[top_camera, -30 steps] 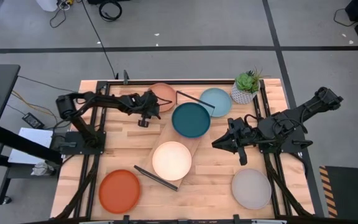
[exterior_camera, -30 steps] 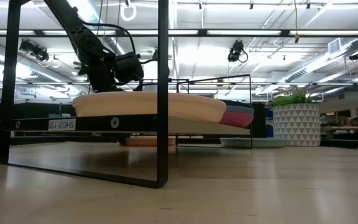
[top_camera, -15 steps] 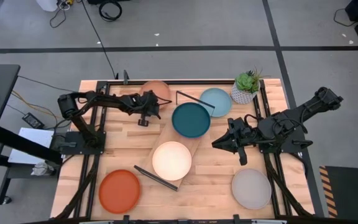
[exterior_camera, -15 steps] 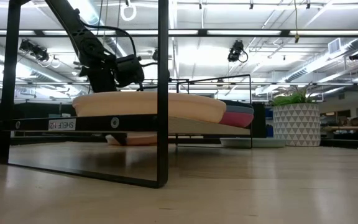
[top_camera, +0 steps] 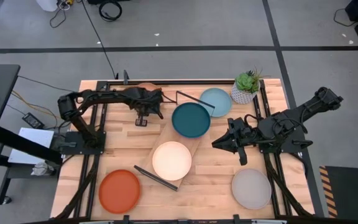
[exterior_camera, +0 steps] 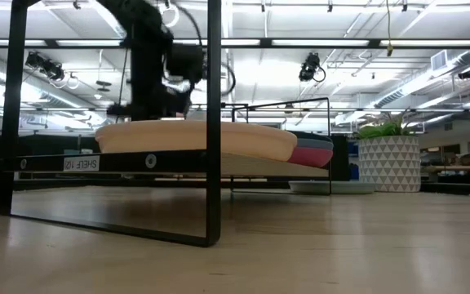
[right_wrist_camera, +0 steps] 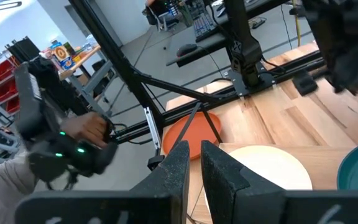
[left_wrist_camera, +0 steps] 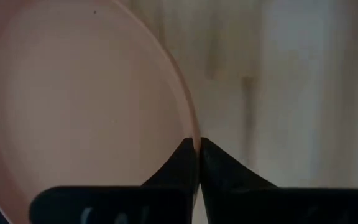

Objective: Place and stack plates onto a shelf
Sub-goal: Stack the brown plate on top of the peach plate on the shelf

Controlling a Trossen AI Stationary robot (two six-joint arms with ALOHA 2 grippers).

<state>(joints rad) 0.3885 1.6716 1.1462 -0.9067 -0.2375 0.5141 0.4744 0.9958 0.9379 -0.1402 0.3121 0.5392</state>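
My left gripper (top_camera: pixel 149 99) is over the table's far left part, shut on the salmon plate (left_wrist_camera: pixel 73 106). In the high view only a sliver of that plate (top_camera: pixel 146 85) shows past the arm. The shelf (top_camera: pixel 180 138), a light-wood plank with black brackets, lies slantwise mid-table. The cream plate (top_camera: pixel 171 160) and the dark teal plate (top_camera: pixel 191 119) rest on it. In the low view a magenta plate (exterior_camera: pixel 310 155) shows behind the cream plate (exterior_camera: pixel 194 139). My right gripper (top_camera: pixel 219 143) waits shut, right of the shelf, touching nothing. My left gripper pinches the salmon plate's rim (left_wrist_camera: pixel 194 138) between its two fingers (left_wrist_camera: pixel 179 168), one on the inner face and one on the outer. The plate is lifted clear of the table; its hollow face spreads out ahead of the fingers.
The light blue plate (top_camera: pixel 216 101) and the potted plant (top_camera: pixel 247 86) stand at the far right. The orange plate (top_camera: pixel 119 190) lies near left, the grey plate (top_camera: pixel 251 188) near right. A person (right_wrist_camera: pixel 55 143) stands beyond the table in the right wrist view.
My left gripper has risen and drawn toward the table's far left, taking the salmon plate with it. The plate lay flat on the table by the shelf's far end, and is now lifted clear.
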